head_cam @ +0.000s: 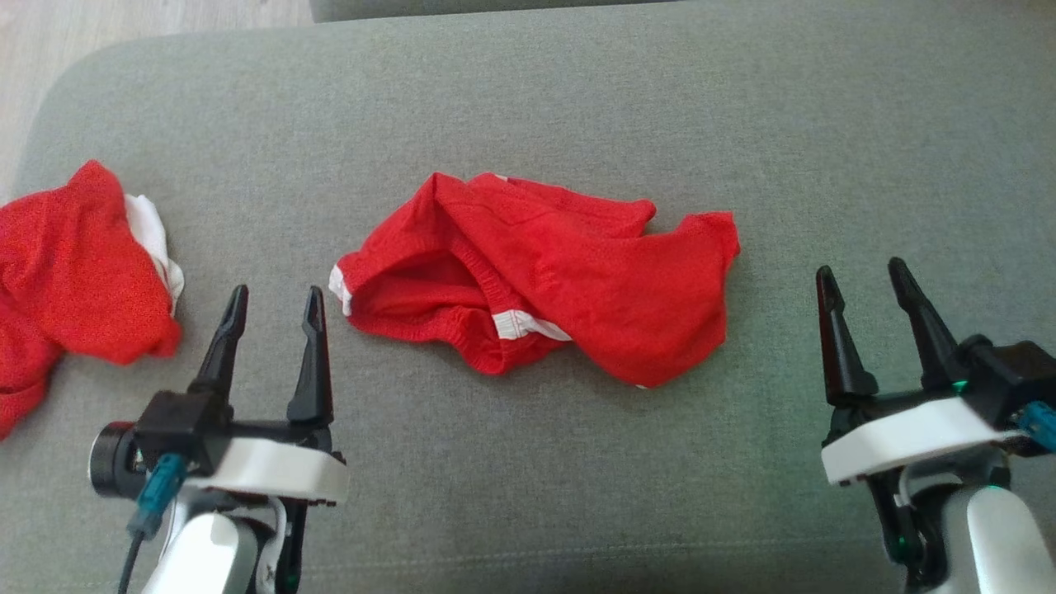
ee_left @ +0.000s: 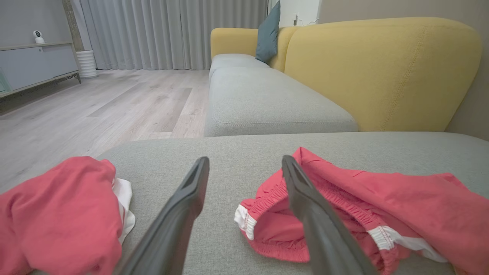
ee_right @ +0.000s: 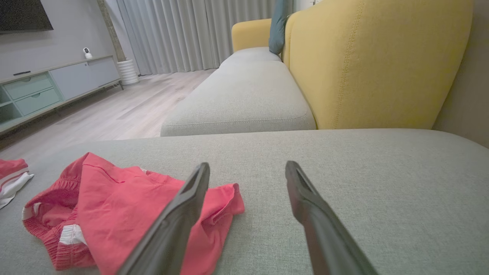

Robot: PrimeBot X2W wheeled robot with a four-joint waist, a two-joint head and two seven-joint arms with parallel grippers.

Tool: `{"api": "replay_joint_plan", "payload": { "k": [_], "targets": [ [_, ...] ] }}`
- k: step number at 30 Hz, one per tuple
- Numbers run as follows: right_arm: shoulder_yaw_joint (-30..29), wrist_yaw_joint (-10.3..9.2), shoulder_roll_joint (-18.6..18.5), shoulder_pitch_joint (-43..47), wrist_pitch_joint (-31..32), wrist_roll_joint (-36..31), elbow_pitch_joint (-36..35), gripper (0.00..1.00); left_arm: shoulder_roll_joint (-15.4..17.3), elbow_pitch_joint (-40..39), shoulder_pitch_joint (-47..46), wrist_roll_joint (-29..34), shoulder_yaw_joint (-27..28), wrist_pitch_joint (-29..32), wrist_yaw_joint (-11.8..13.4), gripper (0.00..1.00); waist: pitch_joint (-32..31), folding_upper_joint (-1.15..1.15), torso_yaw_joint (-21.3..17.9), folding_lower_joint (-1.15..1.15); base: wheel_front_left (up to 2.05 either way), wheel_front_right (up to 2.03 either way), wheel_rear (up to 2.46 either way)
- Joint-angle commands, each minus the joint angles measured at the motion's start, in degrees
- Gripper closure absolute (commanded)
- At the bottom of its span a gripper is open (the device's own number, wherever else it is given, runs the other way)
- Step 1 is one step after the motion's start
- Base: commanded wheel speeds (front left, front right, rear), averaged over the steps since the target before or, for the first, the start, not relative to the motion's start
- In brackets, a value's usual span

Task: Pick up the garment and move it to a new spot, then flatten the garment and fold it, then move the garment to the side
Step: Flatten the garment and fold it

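Grey cushion [head_cam: 528,99] spreads across the head view, and the wrist views show a yellow backrest [ee_left: 382,72] beyond it. A red garment [head_cam: 544,276] with white trim lies crumpled at the cushion's middle, its waistband toward the left. Another red cloth [head_cam: 74,264] sits bunched at the left edge, well apart. Near the waistband the left gripper [head_cam: 276,299] hovers, fingers spread wide and holding nothing. Off the garment's right end, the right gripper [head_cam: 860,272] is likewise wide and empty.
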Motion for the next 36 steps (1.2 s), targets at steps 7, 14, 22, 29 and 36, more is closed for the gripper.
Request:
{"api": "replay_joint_plan", "payload": {
  "k": [7, 14, 22, 29, 36],
  "targets": [
    [2.95, 0.23, -0.29, -0.63, 2.22, -1.57, -1.50, 0.00, 0.39, -2.03, -2.95, 0.69, 2.15, -0.69, -0.89, 0.00, 1.73, 0.00, 1.29, 0.00, 0.00, 0.00, 0.00],
    [4.90, 0.23, -0.29, -2.46, 3.34, -1.63, 3.74, 0.00, -0.46, -1.99, -5.36, 1.23, 1.65, -0.70, -1.98, 0.00, 5.03, 0.00, 3.08, 0.00, 0.00, 0.00, 0.00],
    [5.98, 0.23, -0.29, -7.16, 2.24, -0.93, 12.93, 0.00, -2.07, -1.55, -7.55, 2.03, 1.88, -0.70, -3.14, 0.00, 8.11, 0.00, 4.76, 0.00, 0.00, 0.00, 0.00],
    [6.86, 0.23, -0.29, -8.75, 1.56, 1.86, 15.89, 1.00, -2.94, -0.83, -7.95, 2.61, 2.76, -0.70, -4.02, 0.00, 8.56, 0.00, 4.55, 0.00, 0.00, 0.00, 0.00],
    [6.58, 0.23, -0.41, -6.79, -0.12, 3.60, 11.02, 1.00, -3.54, -0.49, -7.48, 3.36, 3.68, -0.70, -4.65, 0.00, 7.39, 0.00, 3.26, 0.00, 0.00, 0.00, 0.00]
  ]
}}
